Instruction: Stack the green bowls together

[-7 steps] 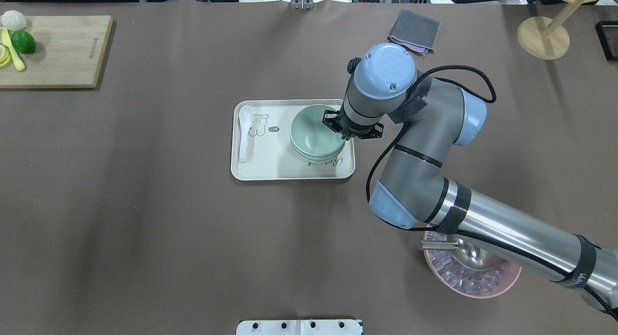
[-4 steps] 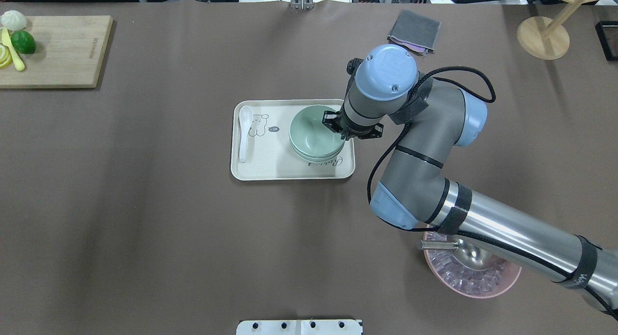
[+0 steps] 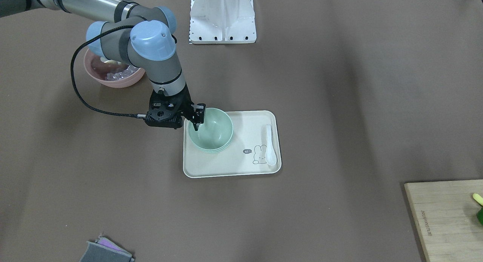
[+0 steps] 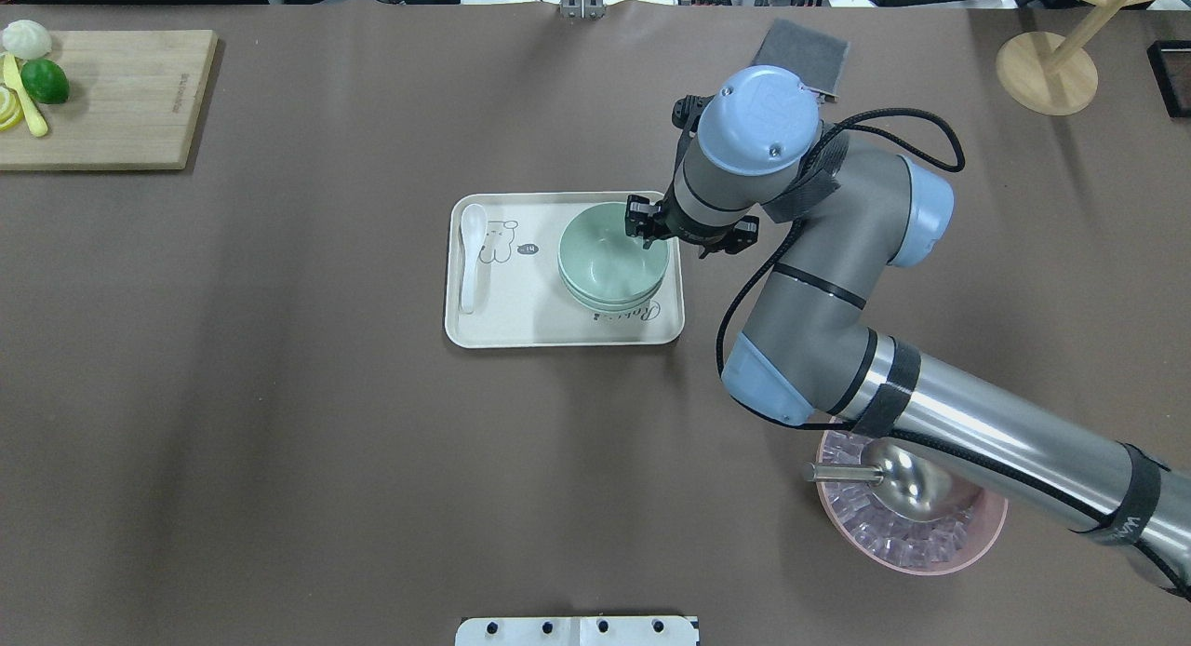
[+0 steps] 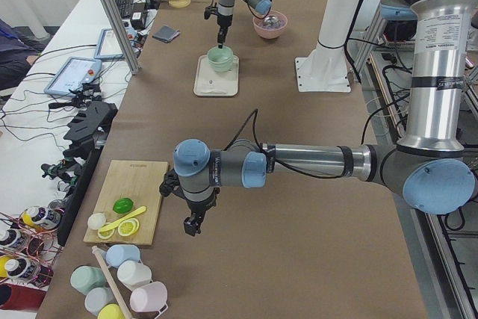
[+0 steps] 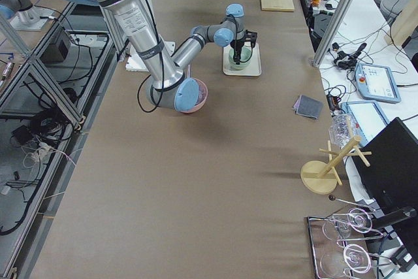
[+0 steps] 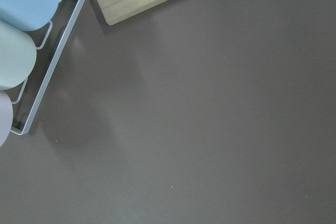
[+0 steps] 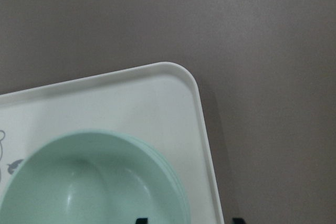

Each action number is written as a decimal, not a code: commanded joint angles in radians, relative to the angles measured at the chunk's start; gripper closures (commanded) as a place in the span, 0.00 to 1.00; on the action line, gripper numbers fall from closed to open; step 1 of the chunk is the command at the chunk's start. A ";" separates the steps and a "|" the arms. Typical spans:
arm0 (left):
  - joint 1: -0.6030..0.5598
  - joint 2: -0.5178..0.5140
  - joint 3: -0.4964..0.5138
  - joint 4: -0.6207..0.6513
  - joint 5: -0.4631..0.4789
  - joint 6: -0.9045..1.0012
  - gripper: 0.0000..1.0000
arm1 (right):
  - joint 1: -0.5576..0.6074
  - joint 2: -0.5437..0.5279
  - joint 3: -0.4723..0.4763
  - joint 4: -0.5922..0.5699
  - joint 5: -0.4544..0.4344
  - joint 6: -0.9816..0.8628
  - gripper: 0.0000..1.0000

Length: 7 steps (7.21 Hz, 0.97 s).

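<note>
The green bowls [image 4: 609,255] sit nested in one stack on the right half of a cream tray [image 4: 521,325]. They also show in the front view [image 3: 211,131] and the right wrist view [image 8: 89,182]. My right gripper [image 4: 647,230] hangs just above the stack's far right rim, open and empty [image 3: 197,119]. In the right wrist view its fingertips [image 8: 140,220] stand wide apart. My left gripper [image 5: 190,225] hangs over bare table near the cutting board. It shows only in the left side view, empty, and I cannot tell whether it is open or closed.
A white spoon [image 4: 472,255] lies on the tray's left side. A pink bowl [image 4: 986,534] with a metal scoop sits under my right arm. A cutting board [image 4: 112,97], grey cloth [image 4: 809,46] and wooden stand [image 4: 1047,74] sit along the far edge. A cup rack [image 7: 21,51] is near my left wrist.
My right gripper has opened its jaws and barely moved. The bowls stay stacked and have not moved.
</note>
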 commanded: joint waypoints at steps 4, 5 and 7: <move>0.005 0.055 -0.118 0.017 -0.060 -0.238 0.02 | 0.291 -0.121 0.009 -0.055 0.199 -0.481 0.00; 0.006 0.070 -0.135 0.013 -0.066 -0.263 0.02 | 0.369 -0.195 0.040 -0.055 0.252 -0.594 0.00; 0.006 0.072 -0.135 0.005 -0.064 -0.252 0.02 | 0.543 -0.394 0.083 -0.055 0.308 -0.898 0.00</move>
